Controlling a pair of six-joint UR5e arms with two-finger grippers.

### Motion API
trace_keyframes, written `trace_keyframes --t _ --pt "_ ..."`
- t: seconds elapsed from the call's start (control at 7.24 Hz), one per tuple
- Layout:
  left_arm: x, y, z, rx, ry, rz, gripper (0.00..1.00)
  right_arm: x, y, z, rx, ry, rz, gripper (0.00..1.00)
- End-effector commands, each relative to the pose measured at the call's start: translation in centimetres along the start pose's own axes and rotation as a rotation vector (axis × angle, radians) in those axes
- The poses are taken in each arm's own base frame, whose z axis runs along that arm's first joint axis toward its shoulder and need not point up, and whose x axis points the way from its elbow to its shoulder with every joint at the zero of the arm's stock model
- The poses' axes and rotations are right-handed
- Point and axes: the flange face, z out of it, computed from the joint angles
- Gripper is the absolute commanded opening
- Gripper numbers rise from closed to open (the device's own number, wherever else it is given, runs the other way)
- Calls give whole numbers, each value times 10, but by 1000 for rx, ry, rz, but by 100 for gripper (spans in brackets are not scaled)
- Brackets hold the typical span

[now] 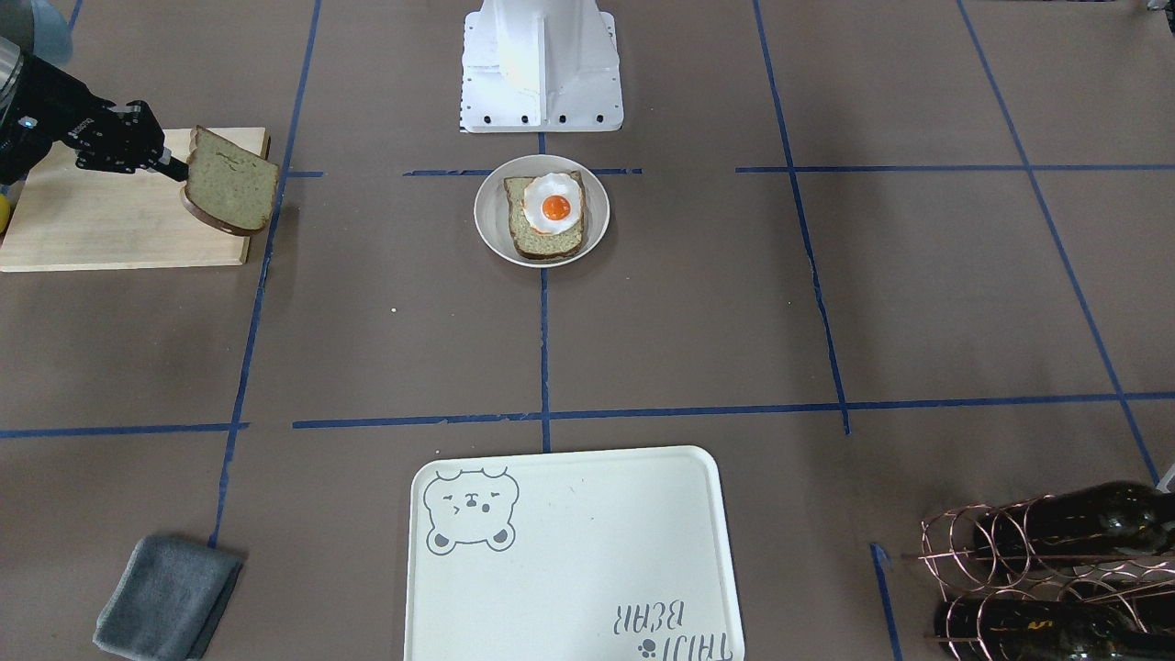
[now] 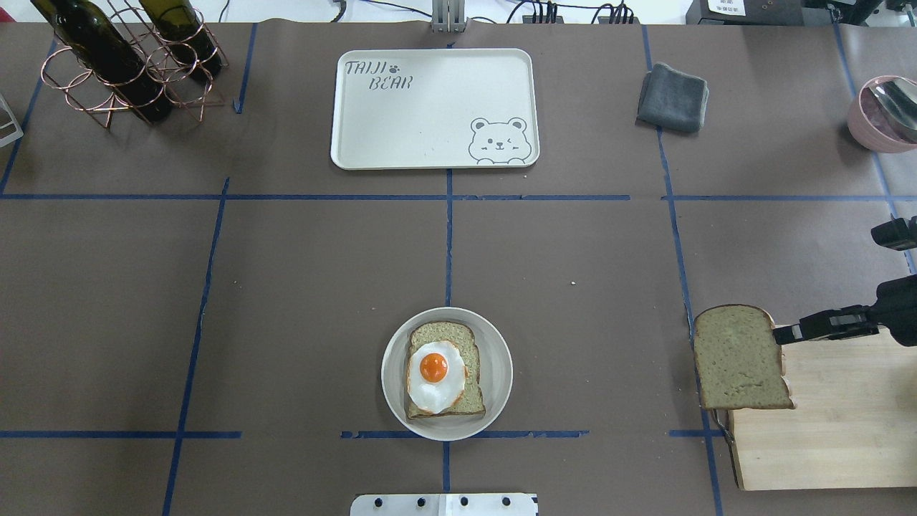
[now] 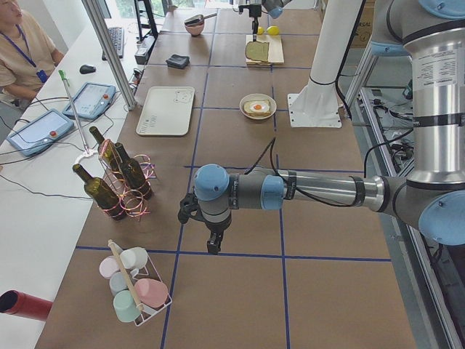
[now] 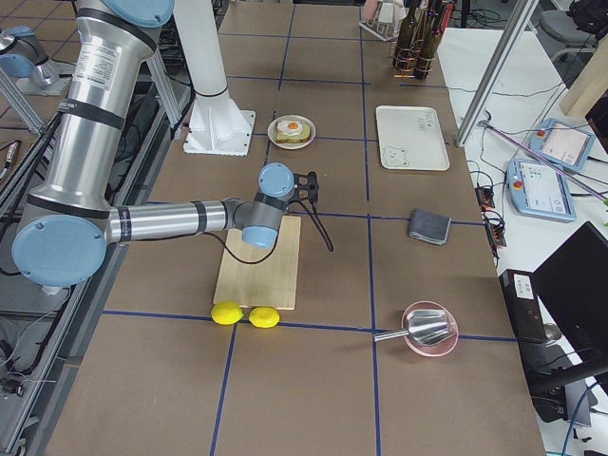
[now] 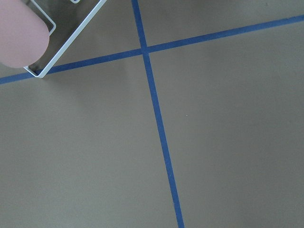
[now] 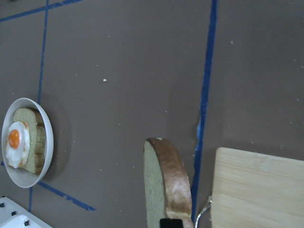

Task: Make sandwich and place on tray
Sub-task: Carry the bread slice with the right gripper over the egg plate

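My right gripper (image 2: 779, 335) is shut on the crust edge of a bread slice (image 2: 738, 367) and holds it tilted above the left end of the wooden cutting board (image 2: 824, 430). The slice also shows in the front view (image 1: 229, 181) and, edge-on, in the right wrist view (image 6: 166, 185). The other bread slice (image 2: 445, 334) lies on a round white plate (image 2: 501, 358) with the fried egg (image 2: 433, 369) on top. The cream bear tray (image 2: 430, 115) lies far across the table with nothing on it. My left gripper (image 3: 211, 246) hangs over bare table far to the left; I cannot tell whether it is open or shut.
A grey folded cloth (image 2: 673, 97) lies right of the tray. A copper rack with dark bottles (image 2: 129, 64) stands at the far left. A pink bowl with a spoon (image 2: 885, 115) is at the far right. Two lemons (image 4: 245, 315) lie beside the board. A cup rack (image 3: 134, 287) stands near my left gripper.
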Motion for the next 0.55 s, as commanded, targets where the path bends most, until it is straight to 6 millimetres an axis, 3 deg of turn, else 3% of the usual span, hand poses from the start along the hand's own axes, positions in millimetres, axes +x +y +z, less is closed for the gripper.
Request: trace_keyframes --t 0.0,0.41 --pt "0 0 0 1 0 1 100 -56 -44 15 17 -55 -2 0" --pt "0 0 0 0 2 -1 100 -158 -96 44 15 -127 48 0"
